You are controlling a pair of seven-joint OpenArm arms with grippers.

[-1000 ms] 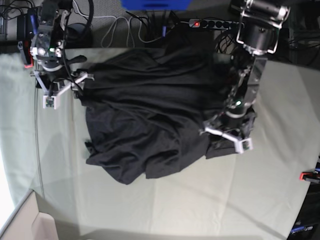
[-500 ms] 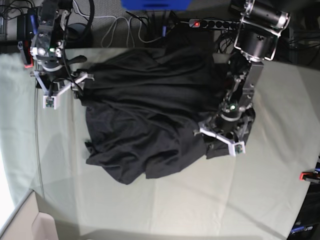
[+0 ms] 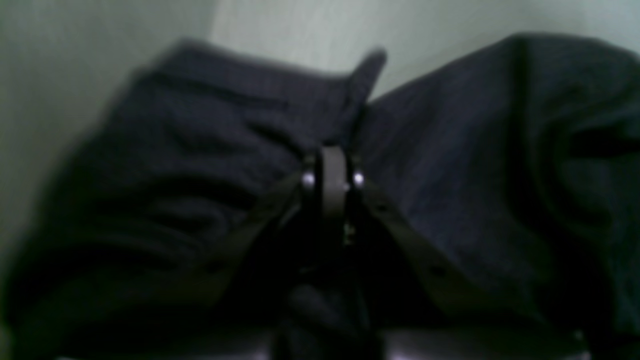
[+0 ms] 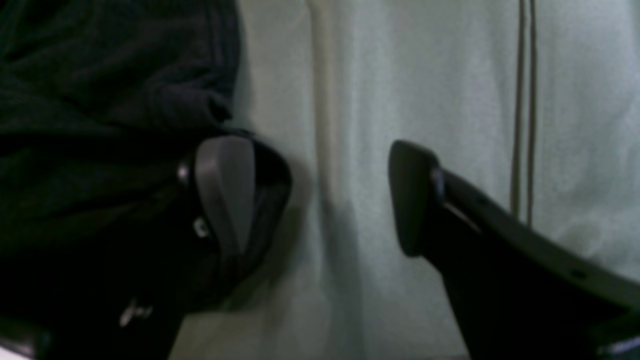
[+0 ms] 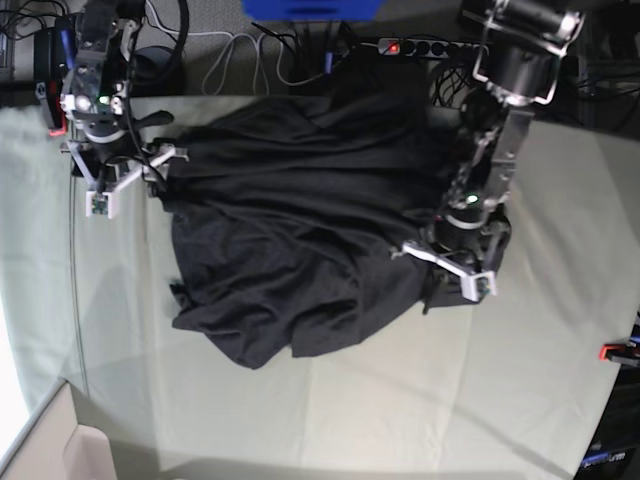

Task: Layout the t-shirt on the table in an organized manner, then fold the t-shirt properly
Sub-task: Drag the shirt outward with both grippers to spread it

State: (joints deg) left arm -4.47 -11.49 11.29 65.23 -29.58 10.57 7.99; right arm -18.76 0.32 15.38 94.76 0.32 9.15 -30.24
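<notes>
The t-shirt lies heaped mid-table, toward the far edge. We note the left gripper pinched on its edge at the base view's right; the right gripper gapes beside the opposite edge.

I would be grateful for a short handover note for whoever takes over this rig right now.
Left gripper: shut on a fold of the t-shirt at its edge on the base view's right.
Right gripper: open, empty, beside the shirt's opposite edge, over the table.
The shirt lies in a crumpled heap mid-table, print not visible.
Done: one edge gripped.
Left: grip the other side, spread the shirt flat, then fold it.
</notes>
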